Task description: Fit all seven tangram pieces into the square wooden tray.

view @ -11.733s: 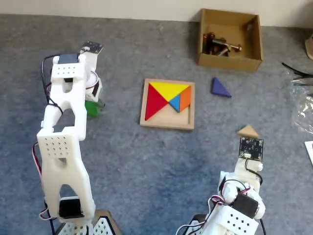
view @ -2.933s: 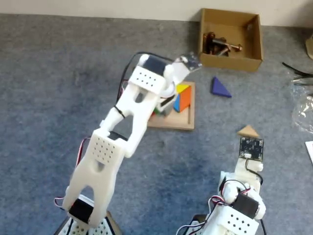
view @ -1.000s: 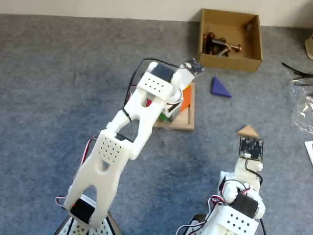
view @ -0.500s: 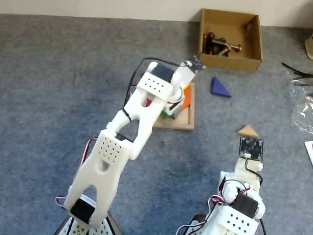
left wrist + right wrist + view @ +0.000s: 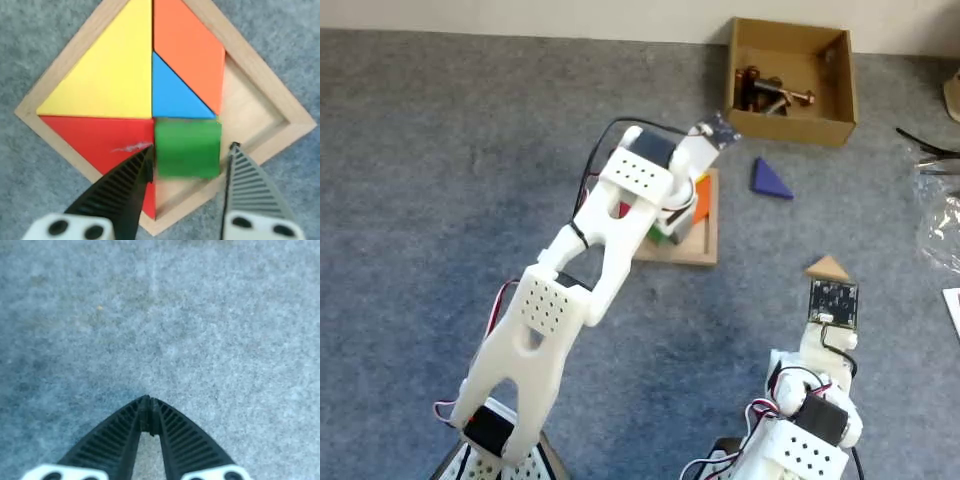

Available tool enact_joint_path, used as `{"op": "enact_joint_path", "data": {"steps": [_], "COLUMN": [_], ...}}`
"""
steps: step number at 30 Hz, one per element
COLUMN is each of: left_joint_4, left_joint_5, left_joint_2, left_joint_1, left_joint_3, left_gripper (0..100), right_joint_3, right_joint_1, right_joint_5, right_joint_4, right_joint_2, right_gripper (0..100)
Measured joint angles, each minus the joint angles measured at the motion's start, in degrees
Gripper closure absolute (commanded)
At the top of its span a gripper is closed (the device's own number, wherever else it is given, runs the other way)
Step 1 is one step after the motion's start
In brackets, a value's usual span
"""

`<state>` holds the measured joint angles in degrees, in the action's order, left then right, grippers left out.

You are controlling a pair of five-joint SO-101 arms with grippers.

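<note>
Green square (image 5: 187,149), carried over, lies in tray (image 5: 265,77) between parted left fingers (image 5: 125,190).

Grey carpet (image 5: 440,150) bears tray (image 5: 682,257), box (image 5: 785,128), purple triangle (image 5: 770,180), tan triangle (image 5: 828,268).

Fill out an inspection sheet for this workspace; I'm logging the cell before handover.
Surface: grey carpet-like mat.
Job's things: wooden tray holds yellow triangle, red triangle, orange parallelogram and blue triangle; green square at its open slot; purple triangle and tan triangle lie on the mat outside.
Clutter: cardboard box with metal parts; clear plastic at the right edge.
Grippers: left gripper open, straddling the green square; right gripper shut over bare mat.
Cables: black lead looped on the left arm; black cables at the right edge.
Surroundings: pale strip along the far edge.
</note>
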<state>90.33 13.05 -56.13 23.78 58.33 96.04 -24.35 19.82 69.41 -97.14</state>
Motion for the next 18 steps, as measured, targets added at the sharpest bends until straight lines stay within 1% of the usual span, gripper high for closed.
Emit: {"op": "enact_joint_path", "data": {"steps": [14, 16, 18], "left_joint_4": [1.5, 1.6, 2.9], "left_joint_5": [0.0, 0.0, 0.0], "left_joint_2": [0.0, 0.0, 0.0], "left_joint_1": [0.0, 0.0, 0.0], "left_joint_3": [0.3, 2.3, 5.0], "left_gripper": [77, 79, 84], "right_joint_3": [0.0, 0.0, 0.0], "right_joint_1": [0.0, 0.0, 0.0], "right_joint_5": [0.0, 0.0, 0.0], "right_joint_4": [0.0, 0.0, 0.0], "right_joint_2": [0.0, 0.0, 0.0], "right_gripper": [99.3, 99.3, 99.3]}}
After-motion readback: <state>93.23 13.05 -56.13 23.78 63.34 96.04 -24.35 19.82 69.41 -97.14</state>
